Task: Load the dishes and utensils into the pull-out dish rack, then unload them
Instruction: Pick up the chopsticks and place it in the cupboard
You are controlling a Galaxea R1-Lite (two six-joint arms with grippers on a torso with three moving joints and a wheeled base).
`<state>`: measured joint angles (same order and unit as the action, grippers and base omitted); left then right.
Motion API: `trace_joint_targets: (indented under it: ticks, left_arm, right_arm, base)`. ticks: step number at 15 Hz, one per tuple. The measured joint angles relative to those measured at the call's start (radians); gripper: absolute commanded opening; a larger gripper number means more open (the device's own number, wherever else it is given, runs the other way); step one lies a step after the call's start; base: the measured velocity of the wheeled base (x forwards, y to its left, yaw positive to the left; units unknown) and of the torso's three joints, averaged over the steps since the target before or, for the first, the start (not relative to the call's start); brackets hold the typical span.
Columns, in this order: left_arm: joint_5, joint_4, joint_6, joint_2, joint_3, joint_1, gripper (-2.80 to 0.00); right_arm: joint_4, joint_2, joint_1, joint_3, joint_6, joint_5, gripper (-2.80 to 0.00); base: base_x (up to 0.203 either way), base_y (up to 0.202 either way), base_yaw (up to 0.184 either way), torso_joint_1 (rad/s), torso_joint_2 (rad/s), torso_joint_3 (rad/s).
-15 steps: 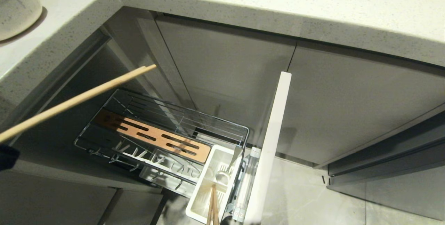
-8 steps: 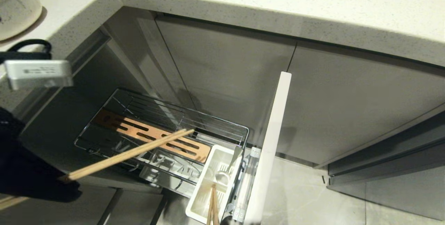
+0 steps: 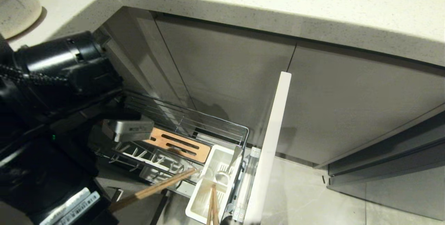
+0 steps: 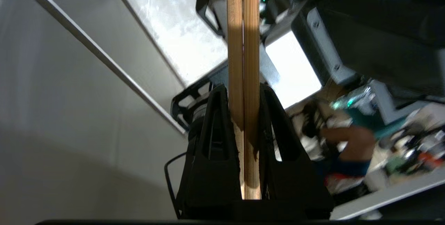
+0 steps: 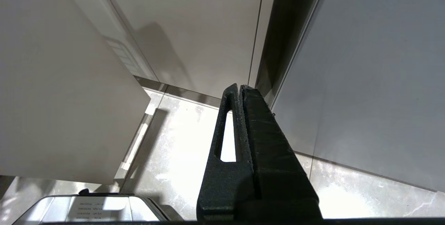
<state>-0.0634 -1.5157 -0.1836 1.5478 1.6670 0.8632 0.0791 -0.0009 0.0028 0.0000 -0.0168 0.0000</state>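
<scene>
Between the left claw's (image 4: 243,94) two black fingers (image 4: 215,138) a pair of chopsticks (image 4: 243,54) is clamped side by side, their lower ends seated down in the grip. From the head view the same pair (image 3: 156,187) slants up out of the left arm's dark bulk, tips just short of the white caddy (image 3: 222,164) at the near end of the rack (image 3: 187,131). That caddy already holds a second pair of chopsticks (image 3: 212,207), standing tilted in its front compartment, and a fork (image 3: 232,164) leaning in the compartment behind. The rack's wooden slotted strip (image 3: 180,144) carries no plate, and the white prongs (image 3: 153,157) beside it are bare. The rack hangs on a pale drawer front (image 3: 274,131), pulled out over the tiled floor (image 3: 313,197). Up on the bench (image 3: 243,6), far left, sits the off-white bowl (image 3: 15,6). The right claw (image 5: 240,89) hangs near the floor beside the cabinet doors, fingers pressed together on nothing.
</scene>
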Motion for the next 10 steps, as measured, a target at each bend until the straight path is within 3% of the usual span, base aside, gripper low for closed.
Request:
trace_joint_targets:
  ticks: [5, 10]
  left_arm:
    - [-0.014, 0.028, 0.001, 0.047, -0.065, 0.077, -2.80]
    - [-0.062, 0.034, 0.001, 0.072, -0.114, 0.102, -2.80]
  right_arm:
    - [0.000, 0.000, 0.000, 0.000, 0.000, 0.000, -2.80]
    - [0.000, 0.000, 0.000, 0.000, 0.000, 0.000, -2.80]
  base:
    - [0.000, 0.000, 0.000, 0.000, 0.00, 0.000]
    - [0.000, 0.000, 0.000, 0.000, 0.00, 0.000]
